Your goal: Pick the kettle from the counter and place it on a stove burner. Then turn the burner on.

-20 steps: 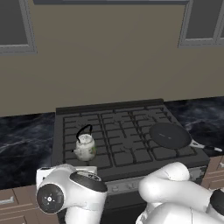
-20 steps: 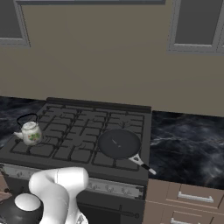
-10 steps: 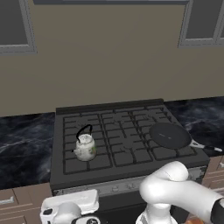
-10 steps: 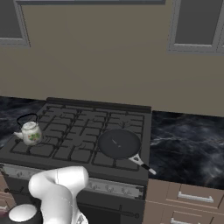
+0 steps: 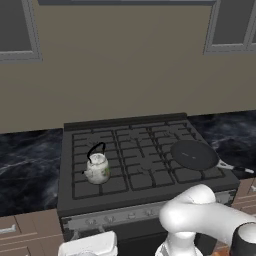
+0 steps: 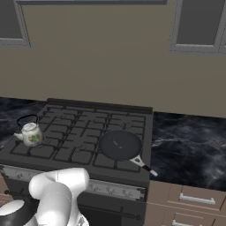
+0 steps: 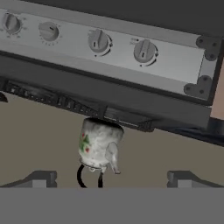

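Lowered since the earlier frame, the arm now sits in front of the stove; nothing else has shifted. Kettle stands upright on the front-left burner, clear of the counter; frying pan occupies the front right. Knobs face the hand camera. Gripper jaws spread wide, empty. Advice: pick the knob matching the kettle's burner, centre both fingers, then close.

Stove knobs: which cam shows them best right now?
Hand view. Four round knobs on the stove's grey front strip fill its top, pointers readable, though the picture is rolled upside down. Left base view shows that strip small and blurred; right base view has it partly behind the arm.
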{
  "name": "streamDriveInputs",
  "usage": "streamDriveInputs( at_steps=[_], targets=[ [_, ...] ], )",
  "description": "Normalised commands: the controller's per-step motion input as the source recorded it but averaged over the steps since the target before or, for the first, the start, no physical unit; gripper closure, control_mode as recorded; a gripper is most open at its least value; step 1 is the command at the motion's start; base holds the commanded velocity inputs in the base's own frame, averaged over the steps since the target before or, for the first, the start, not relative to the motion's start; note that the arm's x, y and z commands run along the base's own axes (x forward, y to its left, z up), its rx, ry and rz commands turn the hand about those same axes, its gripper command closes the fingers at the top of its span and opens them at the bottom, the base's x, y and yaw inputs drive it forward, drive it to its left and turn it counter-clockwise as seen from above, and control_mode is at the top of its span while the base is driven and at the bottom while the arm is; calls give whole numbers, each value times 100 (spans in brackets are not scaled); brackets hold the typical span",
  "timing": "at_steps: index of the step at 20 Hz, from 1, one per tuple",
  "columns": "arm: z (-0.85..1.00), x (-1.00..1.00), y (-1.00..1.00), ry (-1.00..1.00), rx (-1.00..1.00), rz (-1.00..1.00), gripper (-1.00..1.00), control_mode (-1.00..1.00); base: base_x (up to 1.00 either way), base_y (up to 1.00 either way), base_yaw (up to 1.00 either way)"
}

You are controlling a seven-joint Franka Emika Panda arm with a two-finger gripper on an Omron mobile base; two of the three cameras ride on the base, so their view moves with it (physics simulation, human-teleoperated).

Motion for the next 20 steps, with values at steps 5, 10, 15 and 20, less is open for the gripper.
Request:
streamDriveInputs(
  at_steps=[5, 10, 15, 20],
  targets=[
    [-56, 0, 0, -8, -5, 0, -100, -100, 0, 0, 0],
    [-38, 0, 0, -5, 0, 0, -100, -100, 0, 0, 0],
    [-27, 8, 0, -5, 0, 0, -100, -100, 0, 0, 0],
    [-20, 19, 0, -2, 0, 0, -100, -100, 0, 0, 0]
  ],
)
